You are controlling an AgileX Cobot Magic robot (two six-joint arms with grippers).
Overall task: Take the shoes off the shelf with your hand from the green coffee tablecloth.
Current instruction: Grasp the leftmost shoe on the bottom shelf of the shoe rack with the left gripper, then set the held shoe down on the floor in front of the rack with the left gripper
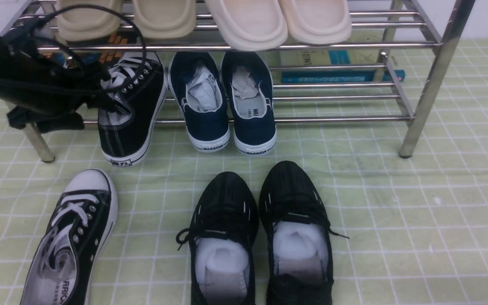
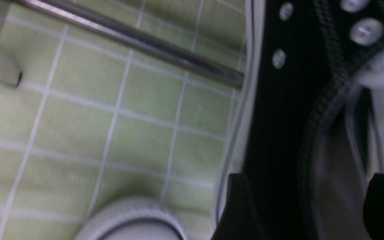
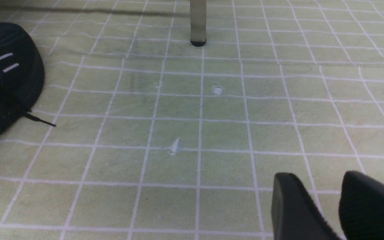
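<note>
Right under the left gripper, on the shelf's lower tier, sits one black canvas sneaker with white laces and a white sole, heel jutting out toward the robot. Its mate lies on the green checked tablecloth, nearer the robot than that gripper. The left gripper tilts down over the shoe's opening, jaws wide, one finger outside the side wall and the other inside; the right gripper hovers low over the cloth, parted, holding nothing.

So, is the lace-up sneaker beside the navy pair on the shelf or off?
On it: the sneaker rests on the lower bars of the shelf, heel overhanging the front.
</note>
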